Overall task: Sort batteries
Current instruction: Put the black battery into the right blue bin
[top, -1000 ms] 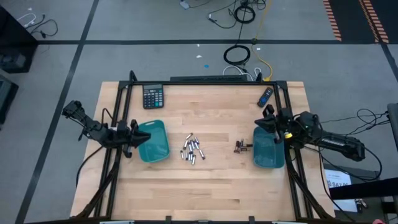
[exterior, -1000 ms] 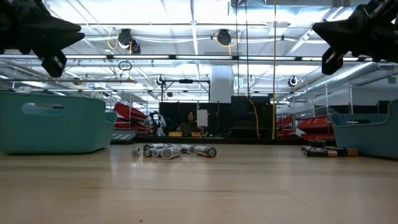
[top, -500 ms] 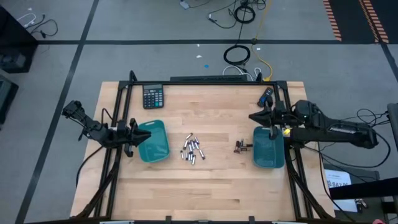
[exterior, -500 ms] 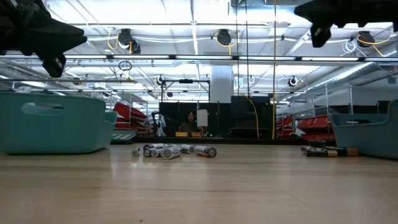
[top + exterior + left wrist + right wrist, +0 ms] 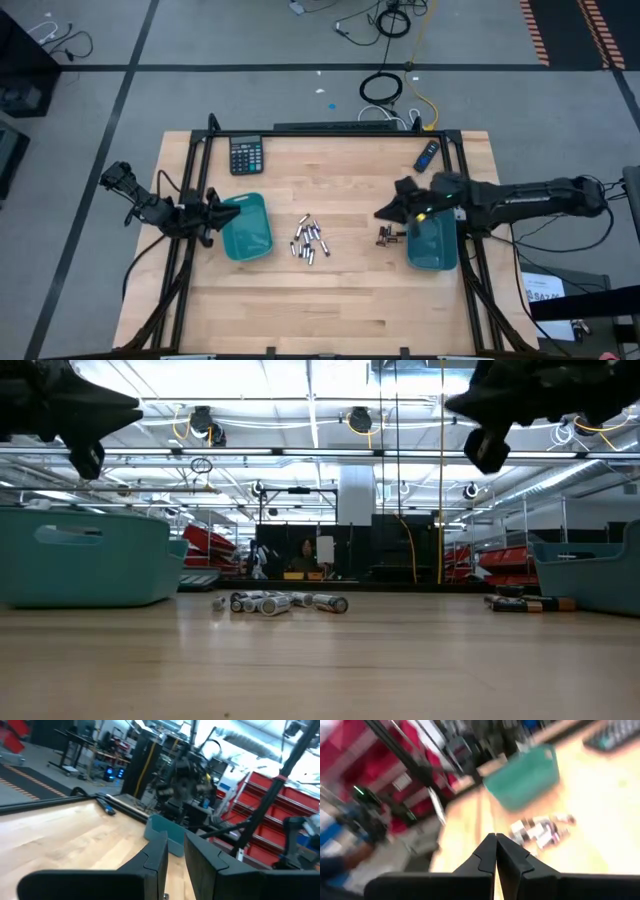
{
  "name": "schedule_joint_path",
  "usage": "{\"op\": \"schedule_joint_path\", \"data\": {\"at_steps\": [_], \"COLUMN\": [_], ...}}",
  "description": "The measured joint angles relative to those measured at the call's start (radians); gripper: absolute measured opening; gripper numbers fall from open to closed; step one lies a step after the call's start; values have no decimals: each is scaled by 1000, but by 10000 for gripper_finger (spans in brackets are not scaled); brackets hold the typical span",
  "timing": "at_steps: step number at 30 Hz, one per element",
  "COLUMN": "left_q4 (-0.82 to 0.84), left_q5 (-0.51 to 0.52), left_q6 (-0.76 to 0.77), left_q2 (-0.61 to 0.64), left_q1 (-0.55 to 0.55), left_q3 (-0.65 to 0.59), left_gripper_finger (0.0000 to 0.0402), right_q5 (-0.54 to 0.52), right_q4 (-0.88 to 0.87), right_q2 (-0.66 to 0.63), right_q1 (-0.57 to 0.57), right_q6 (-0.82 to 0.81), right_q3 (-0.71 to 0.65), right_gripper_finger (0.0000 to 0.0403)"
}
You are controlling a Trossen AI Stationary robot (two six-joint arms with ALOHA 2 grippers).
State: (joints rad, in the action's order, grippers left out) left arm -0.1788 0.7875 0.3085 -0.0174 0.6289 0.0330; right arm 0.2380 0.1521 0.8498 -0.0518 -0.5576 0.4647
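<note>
Several small silvery batteries [image 5: 308,241] lie in a loose pile on the wooden table's middle, also showing as batteries [image 5: 280,602] and batteries [image 5: 540,830]. A few more batteries [image 5: 388,236] lie just left of the right teal tray [image 5: 432,240]. My right gripper [image 5: 385,212] hangs shut in the air [image 5: 495,837] above the table, between the pile and the right tray. My left gripper [image 5: 230,213] hovers over the left teal tray's [image 5: 248,228] left rim, its fingers a little apart [image 5: 175,842].
A black calculator [image 5: 246,155] sits at the table's far left and a dark blue remote-like stick [image 5: 427,154] at the far right. The near half of the table [image 5: 330,305] is bare wood. Both trays [image 5: 80,555] [image 5: 590,575] stand at the table's sides.
My right gripper has swung from above the right tray's far end toward the table's left, stretching out over the wood toward the batteries. Its fingers stay shut. The batteries and trays lie as before.
</note>
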Motion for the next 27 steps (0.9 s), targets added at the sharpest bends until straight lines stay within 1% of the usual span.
{"op": "schedule_joint_path", "data": {"at_steps": [4,8,12,14,17,20,23,25,27], "left_q4": [-2,-4,4,13,103,225,340,396,423], "left_q5": [56,45,43,54,82,89,90,103,121], "left_q6": [0,-19,-104,-162,-202,-160,-80,-37,-33], "left_q2": [0,0,0,0,-3,-41,-132,-214,-305], "left_q1": [0,0,-1,-1,-1,-2,-2,-2,-9], "left_q3": [0,5,45,80,165,250,331,390,449], "left_gripper_finger": [72,72,72,72,72,72,72,72,72], "right_q5": [-115,-231,-369,-400,-423,-421,-413,-375,-337], "right_q4": [-206,-439,-660,-727,-790,-838,-871,-901,-929], "right_q2": [142,283,406,457,520,563,584,596,610], "right_q1": [93,194,270,289,302,303,303,303,303], "right_q6": [93,211,321,360,388,383,361,343,327], "right_q3": [141,327,479,529,571,587,593,593,593], "right_gripper_finger": [3,4,5,13,47,98,152,184,206]}}
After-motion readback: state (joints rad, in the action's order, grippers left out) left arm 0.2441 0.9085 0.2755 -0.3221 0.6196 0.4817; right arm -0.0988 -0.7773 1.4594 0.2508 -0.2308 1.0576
